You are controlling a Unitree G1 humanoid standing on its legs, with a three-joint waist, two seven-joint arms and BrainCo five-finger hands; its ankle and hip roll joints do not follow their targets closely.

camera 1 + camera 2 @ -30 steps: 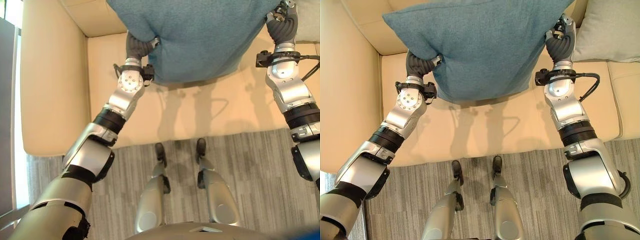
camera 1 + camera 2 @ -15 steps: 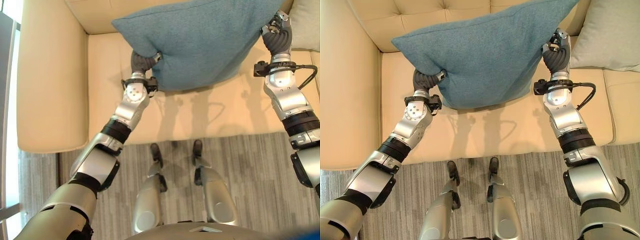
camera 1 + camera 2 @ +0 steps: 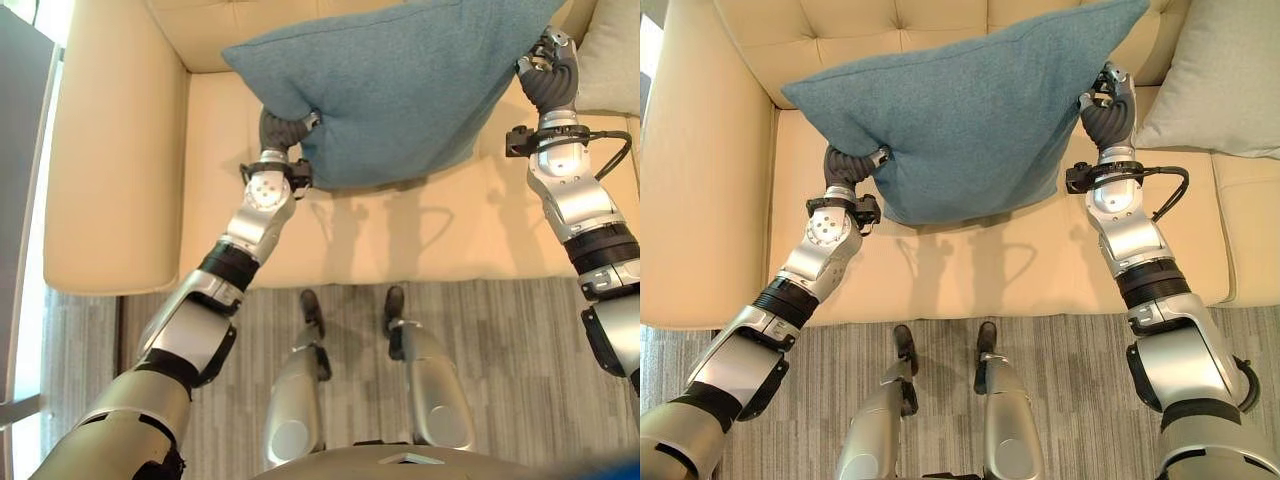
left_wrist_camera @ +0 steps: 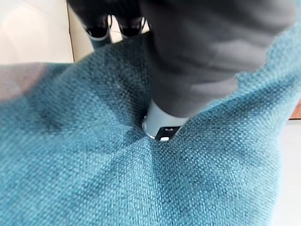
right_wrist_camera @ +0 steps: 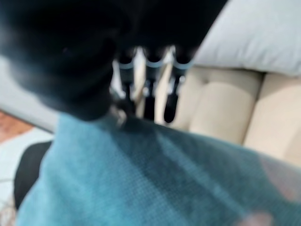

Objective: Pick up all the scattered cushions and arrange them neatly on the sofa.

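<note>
1. We hold a large square teal woven-fabric cushion (image 3: 960, 110) up in the air between both our hands, above the seat of a cream tufted leather sofa (image 3: 970, 255).
2. Our left hand (image 3: 845, 165) grips the cushion's left edge; in the left wrist view the thumb (image 4: 162, 125) presses into the teal cloth and bunches it, while the fingers (image 4: 96, 30) reach over the cushion's edge, so the hand is clamped on the fabric.
3. Our right hand (image 3: 1108, 105) clasps the cushion's right edge near the upper corner; in the right wrist view its dark-tipped fingers (image 5: 148, 89) curl over the far side of the cloth, pinching it against the palm.
4. The cushion hangs tilted, its right corner higher than its left, its face turned toward the sofa's buttoned backrest, and it casts a shadow on the seat below.
5. A pale grey fabric cushion (image 3: 1220, 80) leans against the backrest on the next seat, just beside our right hand.
6. The sofa's broad left armrest (image 3: 695, 190) stands well apart from the held cushion, and a grey striped carpet (image 3: 1070, 400) lies in front of the sofa.
</note>
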